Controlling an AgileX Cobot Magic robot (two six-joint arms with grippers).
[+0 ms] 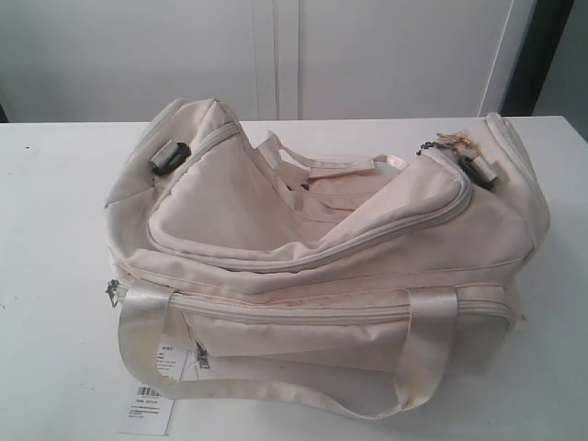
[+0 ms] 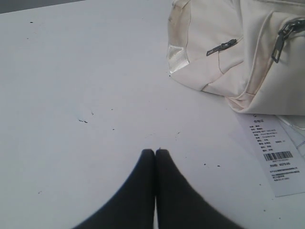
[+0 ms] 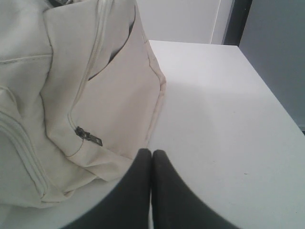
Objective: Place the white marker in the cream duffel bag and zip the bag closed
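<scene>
The cream duffel bag (image 1: pixel 322 266) lies in the middle of the white table, its curved top zipper run shut, with a gold charm (image 1: pixel 453 140) at the right end. The white marker is out of view. Neither gripper shows in the exterior view. In the left wrist view my left gripper (image 2: pixel 155 151) is shut on nothing above bare table, apart from one end of the bag (image 2: pixel 238 52). In the right wrist view my right gripper (image 3: pixel 151 152) is shut and empty, just beside the bag's other end (image 3: pixel 95 95).
A white paper barcode tag (image 1: pixel 147 409) hangs off the bag's front near the table's front edge, and it shows again as the tag (image 2: pixel 274 160) in the left wrist view. A shiny strap handle (image 1: pixel 276 390) loops over the bag's front. A table edge (image 3: pixel 267 86) runs beside the right gripper.
</scene>
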